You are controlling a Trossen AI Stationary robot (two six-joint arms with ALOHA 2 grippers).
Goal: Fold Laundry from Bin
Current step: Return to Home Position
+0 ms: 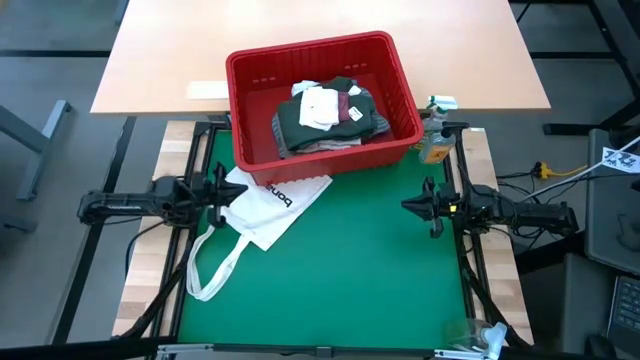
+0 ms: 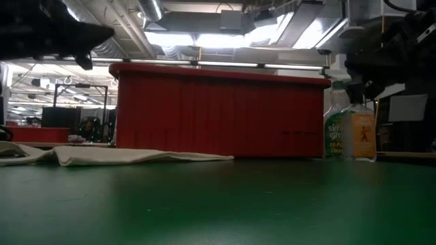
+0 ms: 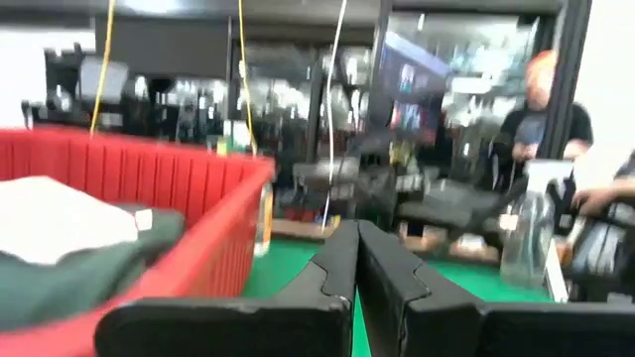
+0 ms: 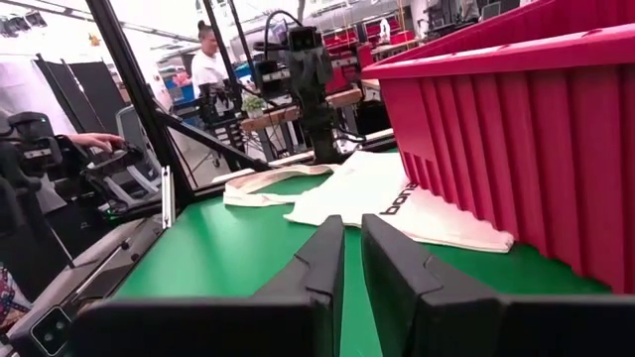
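The laundry (image 1: 328, 118) lies as a folded pile inside the red bin (image 1: 330, 158) at the far end of the green table (image 1: 370, 280), with dark green-grey cloth underneath and small white and maroon pieces on top. It looks light, soft and limp, so a pinch at a folded edge through all layers would likely keep the fold better than a grab at the middle. The left claw (image 3: 355, 233) hovers beside the white tote bag (image 1: 268, 208), fingers pressed together, empty. The right claw (image 4: 352, 226), near the spray bottle (image 1: 436, 142), is all but closed and empty too.
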